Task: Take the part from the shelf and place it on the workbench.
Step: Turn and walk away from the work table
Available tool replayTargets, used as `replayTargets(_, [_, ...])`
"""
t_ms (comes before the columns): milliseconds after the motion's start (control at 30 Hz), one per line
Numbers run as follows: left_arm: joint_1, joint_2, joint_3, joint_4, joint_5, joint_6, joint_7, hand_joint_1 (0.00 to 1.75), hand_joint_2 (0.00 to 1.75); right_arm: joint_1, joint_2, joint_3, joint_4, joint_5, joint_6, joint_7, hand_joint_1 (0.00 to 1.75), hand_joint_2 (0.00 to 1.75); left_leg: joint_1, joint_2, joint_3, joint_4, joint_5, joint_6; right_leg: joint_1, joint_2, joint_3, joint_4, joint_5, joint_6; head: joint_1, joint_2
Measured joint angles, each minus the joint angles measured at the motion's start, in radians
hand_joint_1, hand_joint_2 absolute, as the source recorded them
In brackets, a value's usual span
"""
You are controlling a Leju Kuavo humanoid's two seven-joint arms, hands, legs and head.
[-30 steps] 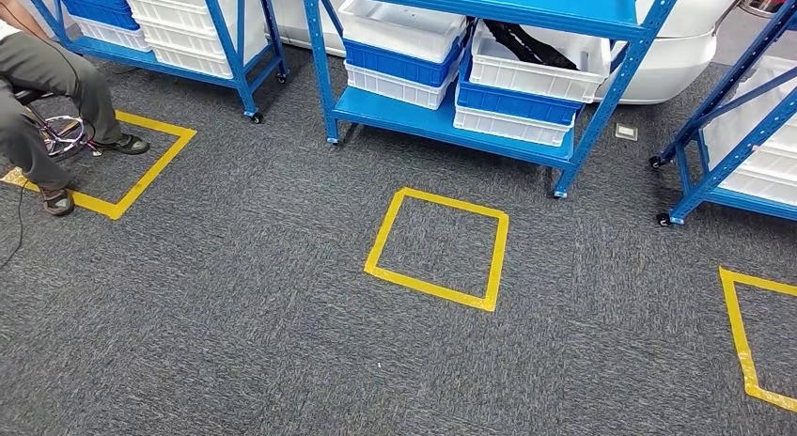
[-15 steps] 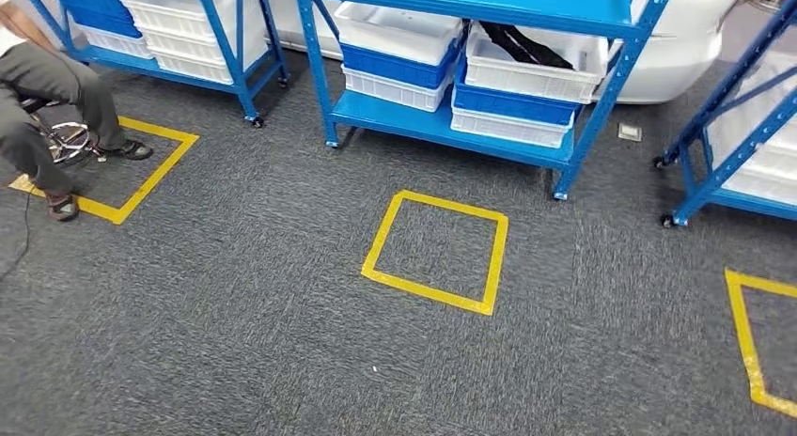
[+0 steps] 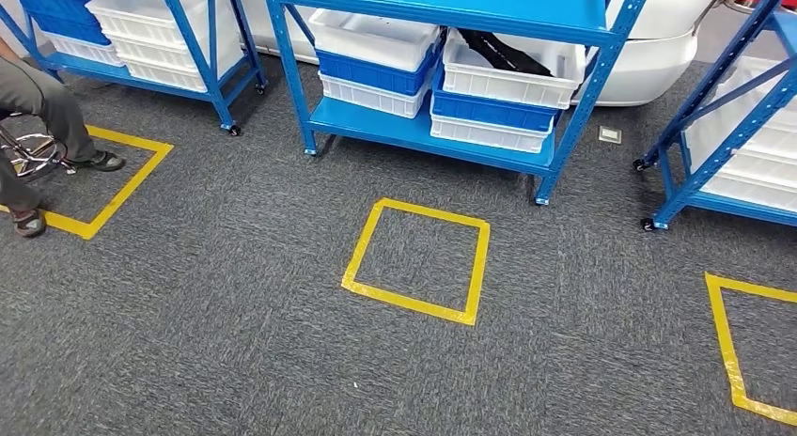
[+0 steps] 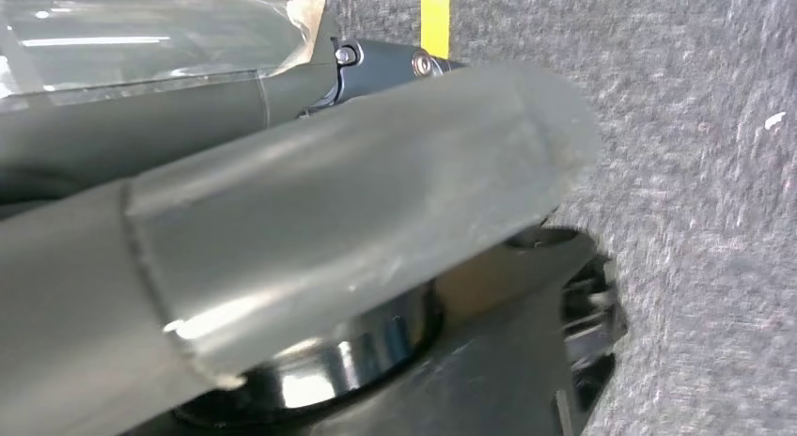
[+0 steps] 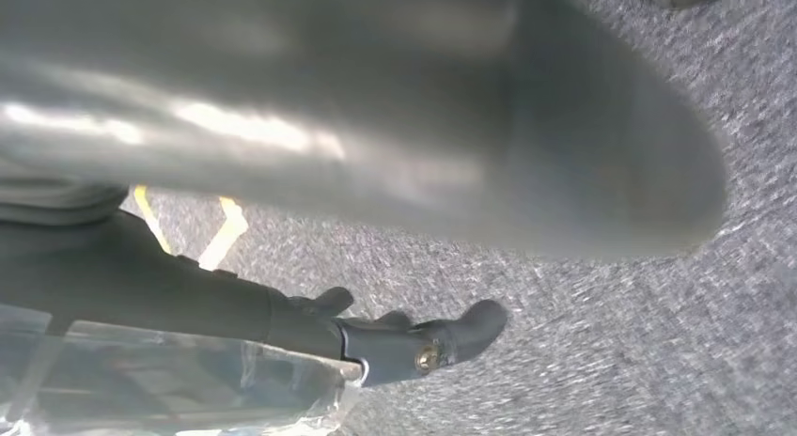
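Looking ahead from the head view, you have a blue shelf (image 3: 442,88) straight in front, across the grey carpet (image 3: 235,314), with stacked white and blue bins on its lower level. The part (image 3: 507,53) appears to be the dark, long object lying in the top white bin (image 3: 507,70) on the right side of that level, though it is too small and shadowed to make out more. A yellow tape square (image 3: 416,260) is marked on the carpet between you and the shelf, and another tape outline (image 3: 742,347) sits at the near right. A second blue shelf (image 3: 141,37) stands far left and a third (image 3: 728,135) at the right edge. A seated person's legs (image 3: 38,126) show at the far left, feet on another tape square. In the left wrist view your left hand (image 4: 310,220) hangs over the carpet as a thick grey blur with nothing seen in it; you cannot tell how its fingers lie. In the right wrist view your right hand (image 5: 395,107) hangs the same way, its dark fingers (image 5: 423,347) stretched out over the carpet and grasping nothing.
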Motion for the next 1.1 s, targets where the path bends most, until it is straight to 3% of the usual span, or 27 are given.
replayTargets(67, [-0.003,-0.002,0.000,0.000,0.000,0.001,-0.001,0.00,0.00,-0.002,-0.001,0.000,0.000,0.002,0.000,0.000,0.00,0.00,0.000,-0.003,0.029,-0.029,0.001,0.006,0.000,-0.002,0.014,0.010,0.008,0.015,-0.003,0.000])
replayTargets(100, [-0.004,-0.003,0.000,0.000,0.000,0.001,-0.002,0.00,0.00,-0.004,-0.001,0.000,0.000,0.002,0.000,0.000,0.00,0.00,0.002,-0.004,0.049,-0.043,0.001,0.010,0.000,-0.004,0.005,0.034,0.006,0.021,-0.003,0.000])
replayTargets(167, [-0.006,-0.004,0.000,0.000,0.000,0.002,-0.002,0.00,0.00,-0.008,-0.002,0.000,0.000,0.003,0.000,0.000,0.00,0.00,0.006,-0.004,0.081,-0.063,-0.005,0.015,-0.005,-0.006,-0.054,0.136,-0.020,0.025,-0.001,0.000])
replayTargets(233, [-0.008,-0.005,0.000,0.000,-0.001,0.002,-0.002,0.00,0.00,-0.011,-0.004,0.000,0.000,0.004,0.000,0.000,0.00,0.00,0.008,-0.005,0.098,-0.068,-0.018,0.012,-0.013,-0.007,-0.140,0.244,-0.065,0.026,-0.001,0.000])
replayTargets(267, [-0.008,-0.005,0.001,0.000,-0.002,0.003,-0.002,0.00,0.00,-0.009,-0.005,0.000,0.000,0.004,0.000,0.000,0.00,0.00,0.009,-0.006,0.107,-0.068,-0.027,0.009,-0.017,-0.007,-0.169,0.263,-0.079,0.029,-0.001,0.000])
replayTargets(300, [-0.007,-0.006,0.001,0.000,-0.002,0.003,-0.001,0.00,0.00,-0.007,-0.007,0.000,0.000,0.004,0.000,0.000,0.00,0.00,0.011,-0.008,0.119,-0.068,-0.037,0.004,-0.022,-0.008,-0.183,0.248,-0.075,0.038,-0.001,0.000])
replayTargets(333, [-0.006,-0.006,0.001,0.000,-0.003,0.003,-0.001,0.00,0.00,-0.004,-0.008,0.000,0.000,0.004,0.000,0.000,0.00,0.00,0.013,-0.009,0.132,-0.068,-0.047,0.000,-0.027,-0.009,-0.181,0.201,-0.049,0.052,-0.001,0.000])
replayTargets(400, [-0.006,-0.006,0.002,0.000,-0.003,0.004,-0.001,0.00,0.00,-0.001,-0.010,-0.001,0.001,0.004,0.000,0.000,0.00,0.00,0.015,-0.008,0.156,-0.066,-0.070,-0.011,-0.034,-0.020,-0.157,0.069,0.046,0.082,0.001,0.000])
replayTargets(433, [-0.006,-0.006,0.002,0.000,-0.003,0.004,-0.001,0.00,0.00,-0.001,-0.010,-0.001,0.002,0.004,0.000,0.000,0.00,0.00,0.015,-0.007,0.164,-0.066,-0.081,-0.018,-0.034,-0.027,-0.146,0.021,0.086,0.083,0.002,0.000])
replayTargets(500, [-0.008,-0.006,0.003,0.000,-0.003,0.004,-0.001,0.00,0.00,-0.003,-0.010,-0.001,0.003,0.004,0.000,0.000,0.00,0.00,0.013,-0.005,0.175,-0.061,-0.091,-0.031,-0.029,-0.036,-0.131,-0.013,0.128,0.059,0.000,0.000])
replayTargets(567, [-0.012,-0.008,0.003,0.000,-0.003,0.004,-0.002,0.00,0.00,-0.005,-0.011,-0.001,0.003,0.005,0.000,0.000,0.00,0.00,0.017,-0.003,0.149,-0.008,-0.066,-0.041,-0.032,-0.032,-0.115,-0.023,0.133,0.033,-0.003,0.000])
replayTargets(633, [-0.013,-0.009,0.004,0.001,-0.003,0.003,-0.004,0.00,0.00,-0.006,-0.013,-0.001,0.003,0.004,0.000,-0.001,0.00,0.00,0.021,-0.004,0.070,0.113,-0.048,-0.048,-0.040,-0.029,-0.098,-0.037,0.127,0.015,-0.005,0.000])
replayTargets(667, [-0.012,-0.009,0.004,0.001,-0.003,0.003,-0.005,0.00,0.00,-0.008,-0.013,-0.001,0.003,0.004,0.000,-0.001,0.00,0.00,0.023,-0.006,0.023,0.175,-0.064,-0.052,-0.042,-0.029,-0.089,-0.042,0.122,0.006,-0.005,0.000])
replayTargets(700, [-0.011,-0.009,0.004,0.001,-0.002,0.003,-0.005,0.00,0.00,-0.008,-0.013,-0.002,0.003,0.003,0.000,-0.001,0.00,0.00,0.025,-0.007,-0.016,0.223,-0.098,-0.057,-0.042,-0.028,-0.081,-0.043,0.115,-0.002,-0.006,0.000])
replayTargets(767, [-0.009,-0.008,0.004,0.001,-0.002,0.003,-0.005,0.00,0.00,-0.007,-0.011,-0.003,0.003,0.000,0.000,-0.001,0.00,0.00,0.033,-0.006,-0.071,0.262,-0.166,-0.069,-0.044,-0.024,-0.066,-0.043,0.102,-0.006,-0.006,0.000])
replayTargets(800, [-0.008,-0.007,0.004,0.001,-0.001,0.003,-0.005,0.00,0.00,-0.007,-0.011,-0.004,0.003,-0.001,0.000,-0.001,0.00,0.00,0.037,-0.006,-0.081,0.249,-0.173,-0.074,-0.046,-0.022,-0.058,-0.043,0.094,-0.003,-0.006,0.000])
replayTargets(833, [-0.008,-0.005,0.004,0.001,-0.001,0.003,-0.005,0.00,0.00,-0.006,-0.011,-0.005,0.003,-0.001,0.001,-0.001,0.00,0.00,0.042,-0.006,-0.075,0.209,-0.153,-0.078,-0.049,-0.019,-0.048,-0.043,0.086,0.002,-0.007,0.000])
replayTargets(900, [-0.008,-0.004,0.004,0.001,-0.001,0.003,-0.005,0.00,0.00,-0.006,-0.010,-0.007,0.003,-0.003,0.003,-0.001,0.00,0.00,0.051,-0.004,-0.033,0.082,-0.063,-0.085,-0.053,-0.016,-0.028,-0.042,0.068,0.016,-0.009,0.000])
replayTargets(967, [-0.009,-0.004,0.004,0.001,-0.001,0.002,-0.005,0.00,0.00,-0.008,-0.011,-0.008,0.003,-0.004,0.004,-0.001,0.00,0.00,0.055,0.004,-0.001,0.003,-0.034,-0.082,-0.048,-0.015,-0.017,-0.039,0.045,0.032,-0.015,0.000])
replayTargets(1033, [-0.010,-0.005,0.004,0.001,0.000,0.002,-0.004,0.00,0.00,-0.010,-0.012,-0.009,0.003,-0.005,0.006,0.000,0.00,0.00,0.052,0.006,0.005,-0.007,-0.057,-0.069,-0.041,-0.017,-0.001,-0.030,0.036,0.054,-0.015,0.000])
replayTargets(1100, [-0.008,-0.005,0.004,0.001,0.000,0.002,-0.004,0.00,0.00,-0.012,-0.011,-0.009,0.003,-0.005,0.010,0.000,0.00,0.00,0.047,0.001,0.027,-0.014,-0.035,-0.045,-0.041,-0.019,0.009,-0.008,0.030,0.067,-0.009,0.000])
